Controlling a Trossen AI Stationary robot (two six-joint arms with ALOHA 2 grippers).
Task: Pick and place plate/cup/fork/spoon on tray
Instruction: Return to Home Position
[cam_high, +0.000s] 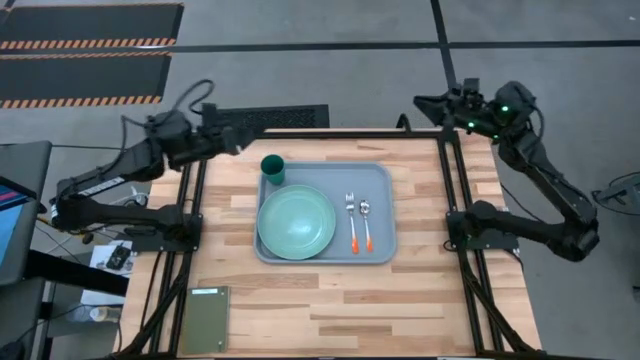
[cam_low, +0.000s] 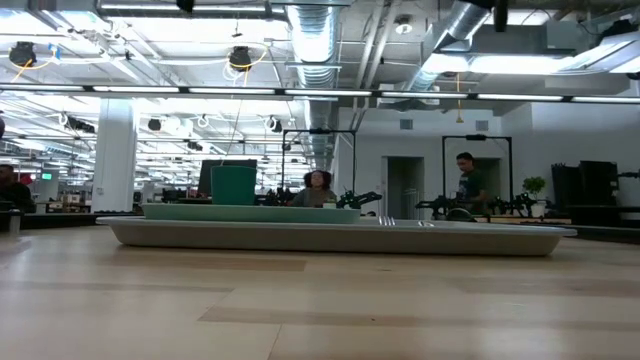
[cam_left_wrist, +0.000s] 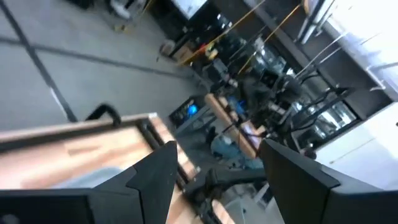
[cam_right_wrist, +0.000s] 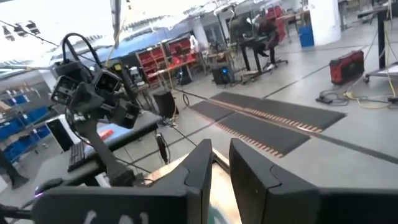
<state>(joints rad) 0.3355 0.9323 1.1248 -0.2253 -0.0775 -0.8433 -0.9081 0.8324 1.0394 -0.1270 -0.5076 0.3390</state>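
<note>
The light blue-grey tray (cam_high: 385, 180) lies mid-table. On it the pale mint-green plate (cam_high: 296, 222) rests at its left, and the orange-handled fork (cam_high: 352, 222) and spoon (cam_high: 366, 224) lie side by side at its right. The dark teal cup (cam_high: 272, 168) stands upright at the tray's far left corner. In the low view the tray (cam_low: 330, 236) carries the plate (cam_low: 250, 212) and cup (cam_low: 233, 185). My left gripper (cam_high: 243, 141) is raised above the table's far left edge, open and empty (cam_left_wrist: 214, 165). My right gripper (cam_high: 422, 101) is raised beyond the far right corner, its fingers nearly together (cam_right_wrist: 221, 158), empty.
A flat olive-green rectangle (cam_high: 205, 320) lies at the table's near left corner. Bare wood lies around the tray on the near and right sides. People stand in the room beyond the table (cam_low: 468, 180).
</note>
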